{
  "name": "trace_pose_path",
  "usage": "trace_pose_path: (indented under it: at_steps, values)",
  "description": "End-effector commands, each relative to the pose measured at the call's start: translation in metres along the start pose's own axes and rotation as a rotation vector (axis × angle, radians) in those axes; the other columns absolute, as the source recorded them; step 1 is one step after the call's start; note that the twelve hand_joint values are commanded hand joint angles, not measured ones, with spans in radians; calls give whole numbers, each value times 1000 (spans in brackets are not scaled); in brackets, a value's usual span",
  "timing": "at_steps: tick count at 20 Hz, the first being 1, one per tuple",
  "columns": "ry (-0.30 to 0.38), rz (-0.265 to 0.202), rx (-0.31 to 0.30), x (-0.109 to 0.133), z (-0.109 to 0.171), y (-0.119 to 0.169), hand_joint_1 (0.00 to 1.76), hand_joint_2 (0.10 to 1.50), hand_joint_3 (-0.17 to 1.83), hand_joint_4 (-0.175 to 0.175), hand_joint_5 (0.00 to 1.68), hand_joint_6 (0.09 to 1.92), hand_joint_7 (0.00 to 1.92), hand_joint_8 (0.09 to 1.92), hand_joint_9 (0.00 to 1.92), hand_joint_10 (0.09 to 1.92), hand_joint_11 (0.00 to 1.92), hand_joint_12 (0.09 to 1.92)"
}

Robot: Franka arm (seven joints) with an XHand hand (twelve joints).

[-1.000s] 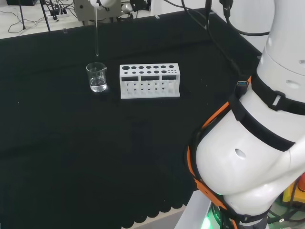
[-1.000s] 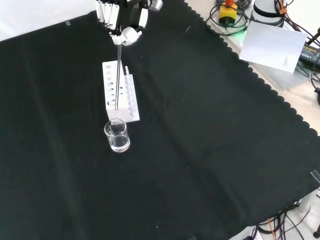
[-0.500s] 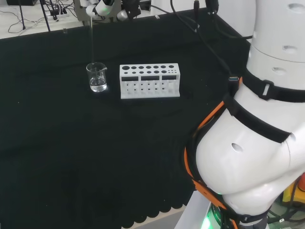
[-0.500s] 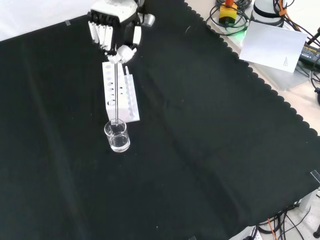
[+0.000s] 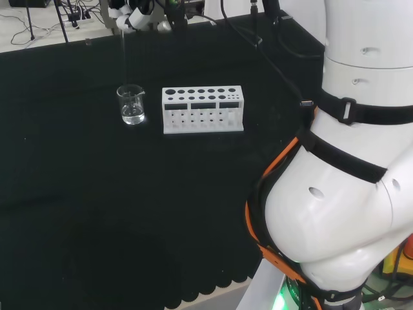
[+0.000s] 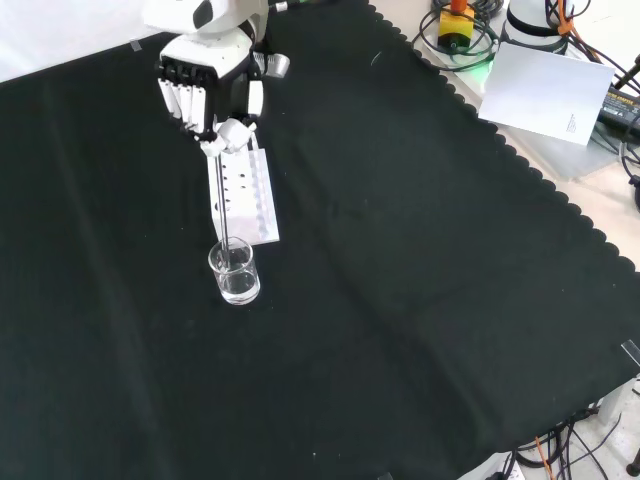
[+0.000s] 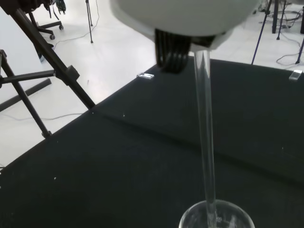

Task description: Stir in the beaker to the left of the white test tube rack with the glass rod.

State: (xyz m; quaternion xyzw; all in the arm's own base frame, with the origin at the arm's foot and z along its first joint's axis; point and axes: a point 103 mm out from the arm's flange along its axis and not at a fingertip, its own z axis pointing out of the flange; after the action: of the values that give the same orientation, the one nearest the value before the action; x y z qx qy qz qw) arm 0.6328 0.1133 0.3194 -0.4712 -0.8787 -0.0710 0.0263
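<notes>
A small clear glass beaker (image 6: 234, 272) (image 5: 131, 104) with a little clear liquid stands on the black cloth, left of the white test tube rack (image 5: 202, 108) in the head view and nearer than the rack (image 6: 246, 200) in the front view. My hand (image 6: 208, 82) (image 5: 132, 14) hangs above the beaker, its fingers pinching the top of a thin glass rod (image 6: 221, 205) (image 5: 123, 59) that points straight down. In the wrist view the rod (image 7: 205, 142) runs down into the beaker's mouth (image 7: 216, 216).
The arm's own big white links (image 5: 348, 161) stand at the head view's right. A white sheet (image 6: 545, 92), cables and a yellow and orange device (image 6: 455, 25) lie beyond the cloth's scalloped edge at the front view's upper right. Tripod legs (image 7: 45, 71) stand on the floor behind the bench.
The hand has come down and toward the beaker with the rod. The rod's tip, above the rim a second ago, now reaches into the beaker's mouth.
</notes>
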Motion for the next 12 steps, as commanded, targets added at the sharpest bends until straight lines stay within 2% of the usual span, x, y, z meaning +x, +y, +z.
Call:
trace_pose_path:
  at_steps: [1,4,12]
  values:
    - [23,-5,43,-7,26,0,1327,609,777,-175,1200,588,1310,930,1703,604,1595,969]
    - [33,8,64,-12,38,-2,1327,608,778,-175,1201,588,1310,929,1703,604,1595,968]
    - [34,23,91,-21,46,-6,1327,607,779,-175,1201,590,1311,928,1702,604,1595,968]
